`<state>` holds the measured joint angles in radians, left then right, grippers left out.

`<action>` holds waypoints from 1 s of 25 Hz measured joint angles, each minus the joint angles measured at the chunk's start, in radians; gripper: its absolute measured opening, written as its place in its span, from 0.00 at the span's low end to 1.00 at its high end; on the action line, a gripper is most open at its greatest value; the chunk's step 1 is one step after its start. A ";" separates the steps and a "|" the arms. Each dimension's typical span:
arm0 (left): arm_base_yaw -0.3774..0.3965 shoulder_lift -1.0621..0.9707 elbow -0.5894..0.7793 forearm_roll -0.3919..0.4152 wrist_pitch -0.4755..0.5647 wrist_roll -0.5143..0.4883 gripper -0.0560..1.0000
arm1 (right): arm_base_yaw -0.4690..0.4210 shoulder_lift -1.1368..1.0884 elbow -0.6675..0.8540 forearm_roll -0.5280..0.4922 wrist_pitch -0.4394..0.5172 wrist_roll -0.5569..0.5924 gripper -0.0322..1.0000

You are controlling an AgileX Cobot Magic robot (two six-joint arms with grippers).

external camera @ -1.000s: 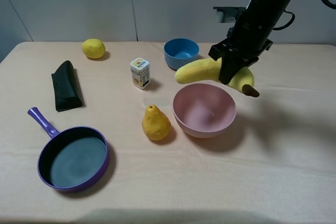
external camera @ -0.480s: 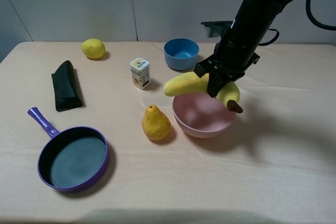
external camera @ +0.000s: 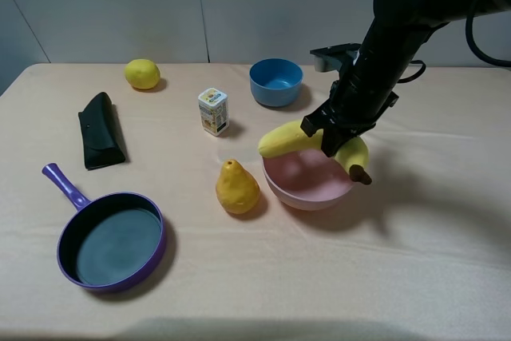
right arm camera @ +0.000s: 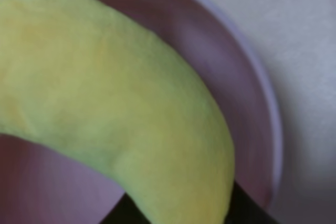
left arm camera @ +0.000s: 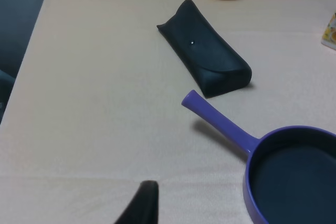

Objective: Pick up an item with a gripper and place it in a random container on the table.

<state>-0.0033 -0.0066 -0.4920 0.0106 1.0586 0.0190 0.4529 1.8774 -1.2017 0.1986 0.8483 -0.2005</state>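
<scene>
My right gripper (external camera: 334, 143) is shut on the long yellow banana (external camera: 285, 139) near its middle. It holds the banana across the pink bowl (external camera: 308, 195), low at rim height. The brown stem tip hangs over the bowl's right rim and the other end pokes past the left rim. In the right wrist view the banana (right arm camera: 121, 108) fills the picture with the pink bowl (right arm camera: 252, 103) right beneath it. Of my left gripper only one dark fingertip (left arm camera: 143, 203) shows, above the beige cloth table (external camera: 415, 261), far from the banana.
A yellow pear (external camera: 237, 188) stands just left of the bowl. A blue bowl (external camera: 276, 81) and a small carton (external camera: 213, 111) are behind it. A lemon (external camera: 142, 74), a black case (external camera: 101, 129) and a purple frying pan (external camera: 112, 237) lie on the left side.
My right gripper has carried the banana from above the pink bowl's far rim down and forward, so that it is now low across the bowl. Nothing else has moved.
</scene>
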 joint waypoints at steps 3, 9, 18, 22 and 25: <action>0.000 0.000 0.000 0.000 0.000 0.000 0.97 | 0.000 0.000 0.000 -0.023 -0.006 0.030 0.21; 0.000 0.000 0.000 0.000 0.000 0.000 0.97 | 0.000 0.000 0.000 -0.031 0.006 0.044 0.54; 0.000 0.000 0.000 0.000 0.000 0.000 0.97 | 0.000 0.000 0.000 -0.029 0.055 0.046 0.70; 0.000 0.000 0.000 0.000 0.000 0.000 0.97 | 0.000 0.000 0.000 -0.029 0.074 0.046 0.70; 0.000 0.000 0.000 0.000 0.000 0.000 0.97 | 0.000 0.000 0.000 -0.029 0.090 0.038 0.70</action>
<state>-0.0033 -0.0066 -0.4920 0.0106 1.0586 0.0190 0.4529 1.8774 -1.2017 0.1692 0.9387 -0.1625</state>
